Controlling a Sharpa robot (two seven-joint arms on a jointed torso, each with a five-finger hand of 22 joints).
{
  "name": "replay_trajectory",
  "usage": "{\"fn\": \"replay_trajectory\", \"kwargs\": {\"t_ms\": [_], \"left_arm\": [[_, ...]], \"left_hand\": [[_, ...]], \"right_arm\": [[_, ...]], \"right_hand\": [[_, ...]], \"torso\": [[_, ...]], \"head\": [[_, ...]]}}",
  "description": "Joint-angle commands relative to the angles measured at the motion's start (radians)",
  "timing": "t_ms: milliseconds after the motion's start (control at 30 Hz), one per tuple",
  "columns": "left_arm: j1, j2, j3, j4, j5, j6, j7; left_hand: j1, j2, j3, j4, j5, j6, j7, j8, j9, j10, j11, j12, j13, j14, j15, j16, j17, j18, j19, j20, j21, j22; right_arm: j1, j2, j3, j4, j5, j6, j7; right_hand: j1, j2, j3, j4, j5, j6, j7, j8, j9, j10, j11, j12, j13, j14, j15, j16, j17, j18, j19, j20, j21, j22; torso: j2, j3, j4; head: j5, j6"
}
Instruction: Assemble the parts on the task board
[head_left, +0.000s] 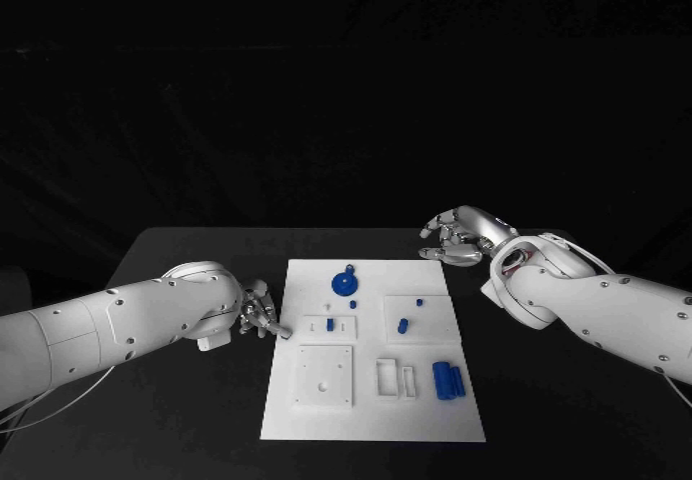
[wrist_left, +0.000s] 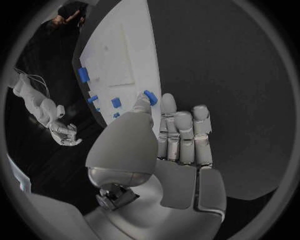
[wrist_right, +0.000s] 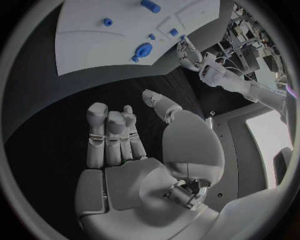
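The white task board (head_left: 375, 420) lies in the middle of the black table. On it are a blue gear (head_left: 346, 282) near the far end, small blue parts (head_left: 330, 324) (head_left: 404, 325) (head_left: 420, 300) around the middle, and two blue blocks (head_left: 449, 380) near the right edge. My left hand (head_left: 260, 312) hovers just off the board's left edge and holds a small blue part. In the left wrist view its fingers (wrist_left: 181, 125) are bent, with the thumb against the blue part (wrist_left: 150, 96). My right hand (head_left: 459, 238) is beyond the board's far right corner. Its fingers (wrist_right: 109, 130) hold nothing.
White raised plates (head_left: 325, 375) and slotted holders (head_left: 392, 376) stand on the board's near half. Bare black table lies on both sides of the board. The right wrist view shows the board (wrist_right: 87, 45), the gear (wrist_right: 142, 51) and my left hand (wrist_right: 187, 52).
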Motion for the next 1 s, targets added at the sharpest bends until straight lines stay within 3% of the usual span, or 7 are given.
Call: {"fn": "replay_trajectory", "kwargs": {"t_ms": [33, 233, 333, 500, 733, 867, 1000], "left_arm": [[-0.005, 0.005, -0.003, 0.0, -0.001, 0.021, -0.002], [-0.005, 0.007, -0.004, -0.003, 0.006, 0.021, 0.001], [-0.005, 0.009, -0.004, -0.006, 0.012, 0.022, 0.002], [-0.005, 0.01, -0.004, -0.012, 0.028, 0.02, 0.001], [-0.005, 0.008, -0.004, -0.02, 0.069, 0.019, -0.001], [-0.005, 0.006, -0.003, -0.028, 0.101, 0.024, -0.001], [-0.005, 0.006, -0.003, -0.032, 0.13, 0.033, 0.001]], "left_hand": [[0.022, 0.013, -0.013, 0.002, 0.004, -0.023, 0.028, -0.006, -0.016, 0.005, 0.001, 0.005, -0.002, 0.002, -0.001, 0.007, -0.002, -0.01, 0.007, -0.097, 0.004, 0.019], [0.078, 0.043, -0.027, -0.001, 0.007, -0.022, 0.028, -0.004, -0.021, 0.006, 0.0, 0.007, -0.004, 0.001, -0.001, 0.01, -0.003, -0.011, 0.005, -0.098, 0.006, 0.02], [0.107, 0.059, -0.034, 0.0, 0.044, -0.021, 0.028, -0.003, -0.023, 0.007, 0.0, 0.009, -0.005, 0.001, 0.0, 0.012, -0.003, -0.013, 0.003, -0.097, 0.008, 0.02], [0.114, 0.082, -0.045, 0.002, 0.057, -0.021, 0.029, -0.003, -0.027, 0.007, 0.001, 0.01, -0.007, 0.001, 0.001, 0.013, -0.004, -0.015, 0.002, -0.096, 0.008, 0.02], [0.114, 0.091, -0.05, 0.002, 0.064, -0.023, 0.029, -0.005, -0.029, 0.007, 0.001, 0.01, -0.008, 0.001, 0.0, 0.014, -0.004, -0.016, 0.001, -0.096, 0.009, 0.019], [0.128, 0.112, -0.056, 0.001, 0.095, -0.029, 0.031, -0.009, -0.034, 0.006, 0.002, 0.01, -0.009, 0.0, 0.002, 0.015, -0.005, -0.015, -0.001, -0.097, 0.009, 0.02], [0.127, 0.114, -0.068, 0.002, 0.14, -0.031, 0.032, -0.01, -0.038, 0.004, 0.004, 0.011, -0.011, -0.003, 0.003, 0.015, -0.006, -0.016, -0.004, -0.096, 0.01, 0.02]], "right_arm": [[-0.001, 0.001, 0.0, 0.001, -0.009, 0.011, 0.006], [-0.001, 0.002, 0.0, 0.0, -0.009, 0.011, 0.006], [-0.001, 0.002, 0.0, 0.0, -0.009, 0.011, 0.006], [-0.001, 0.001, 0.0, 0.0, -0.008, 0.011, 0.006], [-0.002, 0.002, 0.0, -0.001, -0.008, 0.013, 0.006], [-0.002, 0.002, 0.0, -0.001, -0.008, 0.013, 0.006], [-0.002, 0.002, 0.0, -0.002, -0.007, 0.013, 0.007]], "right_hand": [[-0.003, 0.006, -0.002, -0.004, -0.003, 0.003, 0.007, 0.003, -0.001, -0.007, 0.002, 0.007, -0.001, 0.001, -0.002, -0.003, 0.001, 0.068, 0.0, -0.008, -0.004, 0.017], [-0.003, 0.006, -0.002, -0.004, -0.003, 0.003, 0.007, 0.003, -0.001, -0.007, 0.002, 0.007, -0.001, 0.001, -0.002, -0.003, 0.001, 0.068, 0.0, -0.008, -0.004, 0.017], [-0.004, 0.006, -0.002, -0.004, -0.003, 0.003, 0.007, 0.004, -0.001, -0.007, 0.002, 0.007, -0.001, 0.001, -0.002, -0.003, 0.001, 0.068, 0.0, -0.008, -0.004, 0.017], [-0.004, 0.006, -0.003, -0.003, -0.003, 0.003, 0.007, 0.004, -0.001, -0.007, 0.002, 0.007, -0.002, 0.001, -0.002, -0.003, 0.002, 0.068, 0.0, -0.008, -0.004, 0.017], [-0.005, 0.006, -0.003, -0.003, -0.003, 0.003, 0.007, 0.004, -0.001, -0.007, 0.001, 0.007, -0.002, 0.001, -0.002, -0.003, 0.002, 0.068, 0.0, -0.008, -0.004, 0.017], [-0.005, 0.007, -0.003, -0.003, -0.003, 0.003, 0.007, 0.004, -0.001, -0.007, 0.001, 0.008, -0.002, 0.001, -0.002, -0.003, 0.002, 0.068, 0.0, -0.008, -0.004, 0.017], [-0.005, 0.006, -0.003, -0.003, -0.002, 0.003, 0.007, 0.004, -0.001, -0.007, 0.001, 0.008, -0.002, 0.002, -0.002, -0.003, 0.002, 0.068, 0.0, -0.008, -0.004, 0.017]], "torso": [[0.0, -0.0007, 0.0006], [0.0, -0.0007, 0.0009], [0.0, -0.0004, 0.0006], [0.0, -0.0006, 0.0004], [0.0, -0.0001, 0.0], [0.0, -0.0001, -0.0002], [0.0, 0.0, 0.0006]], "head": [[0.0, 0.0], [0.001, -0.001], [0.002, -0.001], [0.002, 0.0], [0.004, 0.0], [0.005, 0.002], [0.005, 0.003]]}}
